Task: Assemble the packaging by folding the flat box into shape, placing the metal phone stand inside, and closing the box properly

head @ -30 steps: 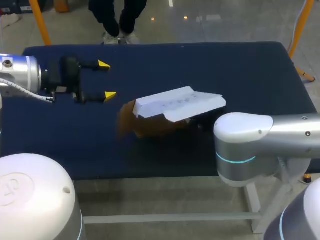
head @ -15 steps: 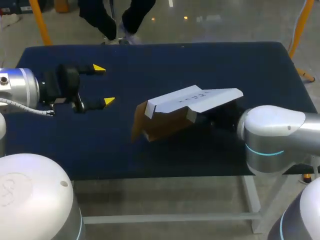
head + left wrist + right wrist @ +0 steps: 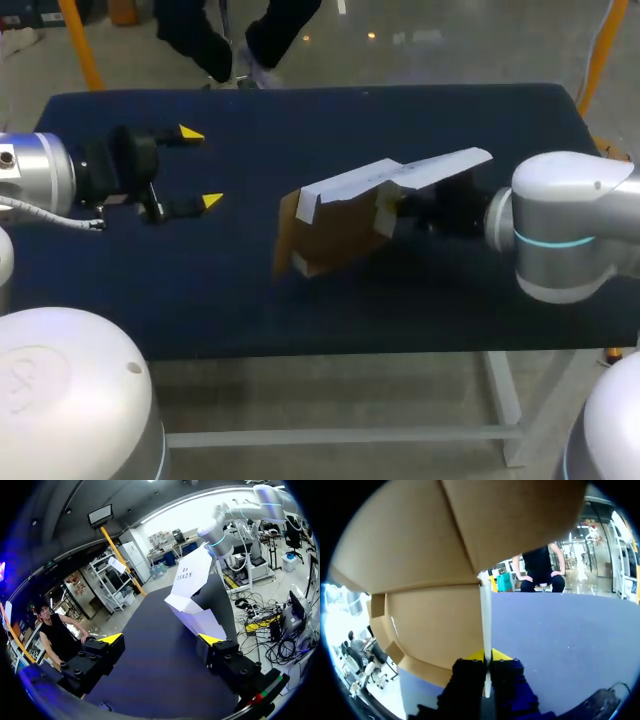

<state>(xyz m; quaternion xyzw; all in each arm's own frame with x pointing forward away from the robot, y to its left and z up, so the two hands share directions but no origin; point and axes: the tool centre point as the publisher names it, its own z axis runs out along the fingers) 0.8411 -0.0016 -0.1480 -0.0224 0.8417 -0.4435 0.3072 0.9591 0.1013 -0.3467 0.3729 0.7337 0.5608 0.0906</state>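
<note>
- The left gripper (image 3: 200,167) hung at the left of the head view, above the dark blue table (image 3: 300,110). Its yellow-tipped fingers were spread wide with nothing between them.
- The part-folded cardboard box (image 3: 345,215), white outside and brown inside, sat tilted near the middle of the head view, well apart from the left gripper. A white flap reached toward the right arm (image 3: 565,225) at the frame's right. Whether its low corner touched the table could not be told.
- In the left wrist view the cardboard box (image 3: 192,597) stood ahead of the left gripper (image 3: 161,640), beyond its fingertips and clear of them.
- In the right wrist view the right gripper (image 3: 486,656) had its fingers pinched close on the thin edge of a panel of the cardboard box (image 3: 435,580), with the brown inner faces rising just ahead.
</note>
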